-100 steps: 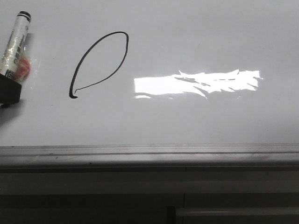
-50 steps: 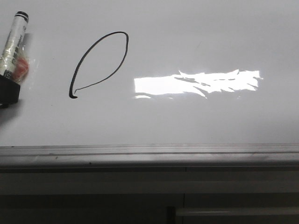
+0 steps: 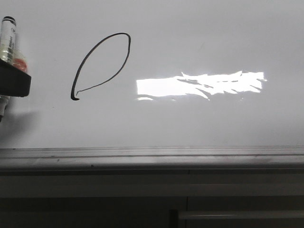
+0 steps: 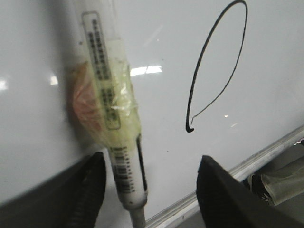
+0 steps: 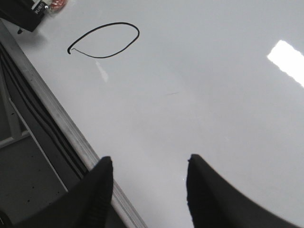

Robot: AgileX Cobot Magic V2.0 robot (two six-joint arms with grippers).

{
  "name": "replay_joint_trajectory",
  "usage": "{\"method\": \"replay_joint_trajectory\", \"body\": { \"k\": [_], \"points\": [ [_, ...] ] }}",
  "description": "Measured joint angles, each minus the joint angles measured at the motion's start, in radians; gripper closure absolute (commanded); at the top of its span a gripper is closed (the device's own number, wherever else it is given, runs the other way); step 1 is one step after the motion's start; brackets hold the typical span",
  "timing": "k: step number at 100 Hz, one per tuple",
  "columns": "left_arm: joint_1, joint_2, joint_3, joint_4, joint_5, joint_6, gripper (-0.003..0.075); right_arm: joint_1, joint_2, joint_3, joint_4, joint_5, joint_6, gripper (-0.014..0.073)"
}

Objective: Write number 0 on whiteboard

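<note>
Over the whiteboard point(image 3: 190, 123), left hand point(image 4: 149, 190) has lifted.

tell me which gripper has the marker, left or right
The left gripper: the marker runs down between its fingers, taped with yellowish film. The right gripper hangs open over the whiteboard with nothing between its fingers.

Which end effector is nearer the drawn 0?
Left. The left end effector sits just beside the number 0, holding the marker. The right end effector hangs farther off over bare whiteboard.
</note>
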Motion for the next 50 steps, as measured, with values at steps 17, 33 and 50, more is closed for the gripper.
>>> {"method": "replay_joint_trajectory", "body": {
  "k": [17,33,50],
  "points": [
    [0.000,0.000,0.000,0.000,0.000,0.014,0.0300,0.000,0.000,0.000,-0.017,0.011,0.000,0.0298],
    [0.000,-0.005,0.000,0.000,0.002,0.027,0.0300,0.000,0.000,0.000,-0.027,0.038,0.000,0.0298],
    [0.013,-0.039,0.002,0.004,0.049,0.047,0.0300,0.000,0.000,0.000,-0.031,0.045,0.000,0.0298]
  ]
}}
